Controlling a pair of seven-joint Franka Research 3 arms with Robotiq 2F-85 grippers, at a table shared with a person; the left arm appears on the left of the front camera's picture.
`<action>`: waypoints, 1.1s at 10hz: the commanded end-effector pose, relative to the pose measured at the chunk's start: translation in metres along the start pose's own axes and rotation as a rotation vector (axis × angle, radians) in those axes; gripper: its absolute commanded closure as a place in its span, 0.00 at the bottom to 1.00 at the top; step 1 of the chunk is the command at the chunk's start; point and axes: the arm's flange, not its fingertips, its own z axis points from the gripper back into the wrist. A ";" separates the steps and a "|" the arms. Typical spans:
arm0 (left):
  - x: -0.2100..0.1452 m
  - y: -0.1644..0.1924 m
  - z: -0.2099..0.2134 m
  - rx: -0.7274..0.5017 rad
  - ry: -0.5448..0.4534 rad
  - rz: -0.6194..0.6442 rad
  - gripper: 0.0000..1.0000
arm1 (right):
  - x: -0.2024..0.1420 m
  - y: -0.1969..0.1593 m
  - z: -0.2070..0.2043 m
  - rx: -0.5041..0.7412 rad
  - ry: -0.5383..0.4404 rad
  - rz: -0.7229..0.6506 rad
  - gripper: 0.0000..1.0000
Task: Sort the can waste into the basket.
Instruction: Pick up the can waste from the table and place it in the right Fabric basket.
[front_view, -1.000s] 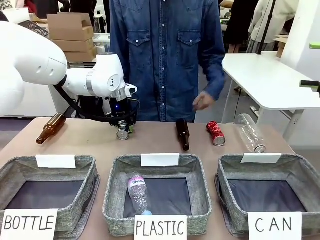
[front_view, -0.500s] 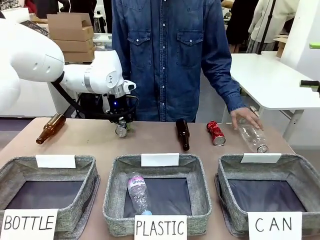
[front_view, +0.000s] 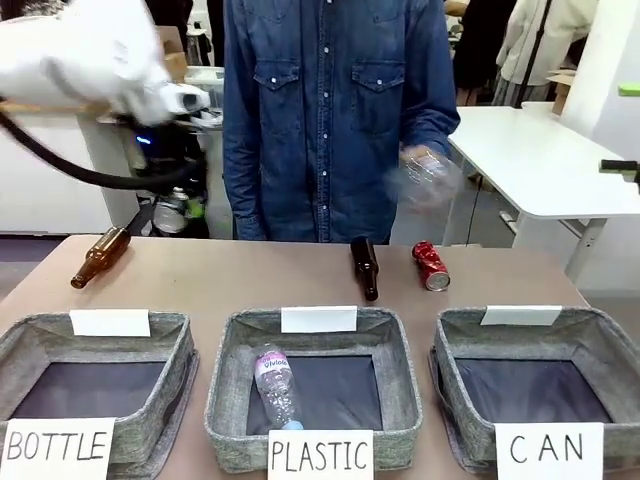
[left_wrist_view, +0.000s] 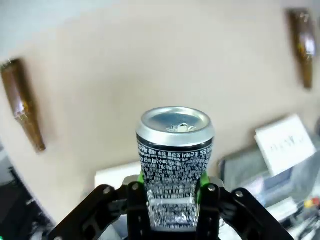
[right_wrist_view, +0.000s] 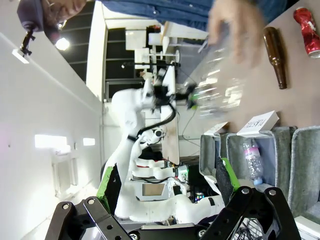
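Observation:
My left gripper (left_wrist_view: 172, 189) is shut on the dark can (left_wrist_view: 175, 160), its green pads pressing the printed sides and the silver end facing away. In the front view this gripper (front_view: 178, 196) is blurred, holding the dark can (front_view: 169, 216) high above the table's far left. The red can (front_view: 431, 266) lies on the table behind the grey basket signed "CAN" (front_view: 600, 325), whose dark bottom is bare. My right gripper (right_wrist_view: 166, 185) is open with nothing between its fingers, far from the red can (right_wrist_view: 307, 30).
The person's hand holds a clear plastic bottle (front_view: 425, 175) in the air just right of the middle. Brown bottles lie at the far left (front_view: 100, 256) and the middle (front_view: 365, 267). The "PLASTIC" basket (front_view: 225, 390) holds a clear bottle (front_view: 275, 385); the "BOTTLE" basket (front_view: 180, 345) is at the left.
My left arm has lifted the dark can off the table, up and to the left. The person has picked the clear bottle off the table's right side and raised it.

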 end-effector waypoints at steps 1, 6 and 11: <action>-0.098 0.008 0.046 -0.028 -0.011 -0.133 1.00 | 0.001 0.003 -0.001 0.018 0.002 -0.001 0.00; -0.229 0.007 0.097 -0.217 -0.073 -0.861 1.00 | 0.001 0.003 -0.001 0.018 0.002 -0.001 0.00; -0.257 0.026 0.112 -0.344 -0.137 -0.907 0.61 | 0.001 0.003 -0.001 0.018 0.002 -0.001 0.00</action>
